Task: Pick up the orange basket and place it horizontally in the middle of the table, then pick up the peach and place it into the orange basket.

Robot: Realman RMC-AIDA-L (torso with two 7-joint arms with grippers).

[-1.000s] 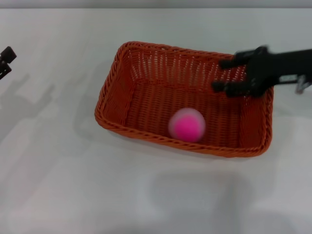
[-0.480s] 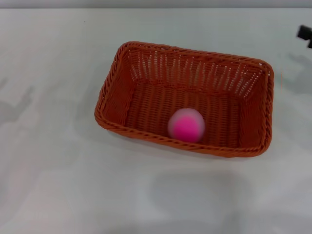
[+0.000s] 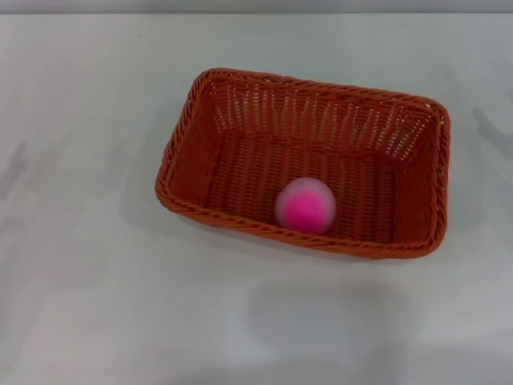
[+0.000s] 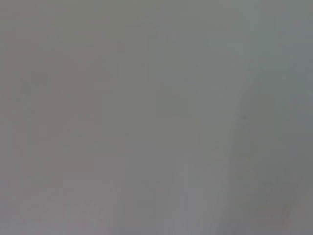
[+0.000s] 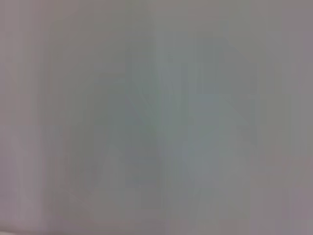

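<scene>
Right gripper gone from view; peach (image 3: pixel 305 205) sits in orange basket (image 3: pixel 240 148); fingers unseen.

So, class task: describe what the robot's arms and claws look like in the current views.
Nothing to describe: neither arm nor claw appears in any current view. The head view shows only the orange basket, the peach inside it, and the table. Both wrist views show only a plain blank surface.

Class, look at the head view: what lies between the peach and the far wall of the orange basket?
Nothing: in the head view only bare woven floor of the orange basket stretches from the peach to its far wall.
</scene>
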